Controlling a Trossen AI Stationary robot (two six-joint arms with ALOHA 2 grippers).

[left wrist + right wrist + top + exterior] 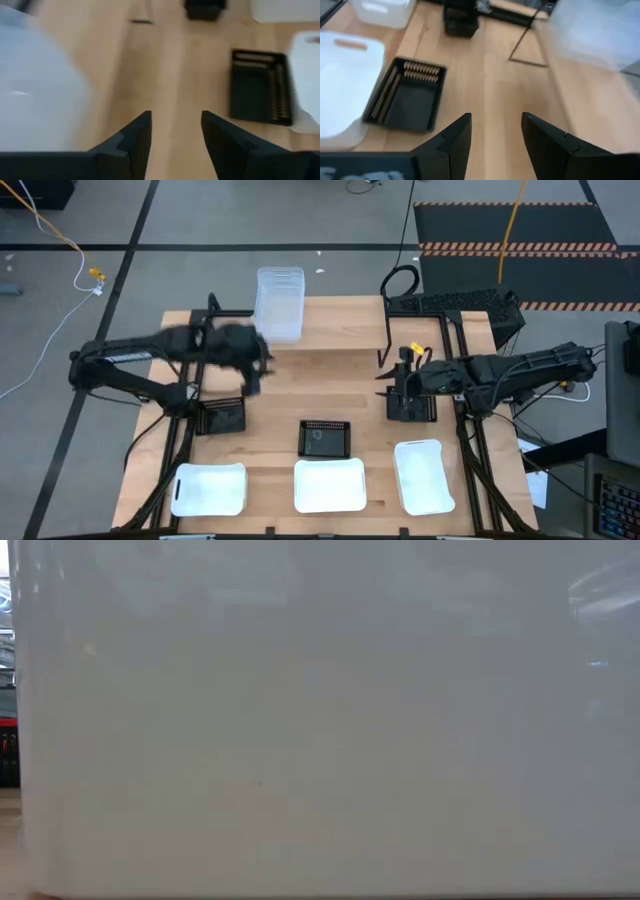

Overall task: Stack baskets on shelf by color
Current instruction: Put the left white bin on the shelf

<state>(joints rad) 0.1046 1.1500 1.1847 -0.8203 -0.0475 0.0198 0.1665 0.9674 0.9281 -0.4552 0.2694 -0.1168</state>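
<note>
The high view shows a stack of clear baskets standing on the light wood shelf at the table's far side. Black baskets rest on the table at left, centre and right. White baskets line the near edge. My left gripper hovers open over bare wood beside the clear stack. My right gripper is open above the table, with the centre black basket ahead of it.
The low view is filled by the wall of a white basket close to the camera. The shelf's thin black leg stands near the right gripper. Bare wood lies in the table's middle between the two arms.
</note>
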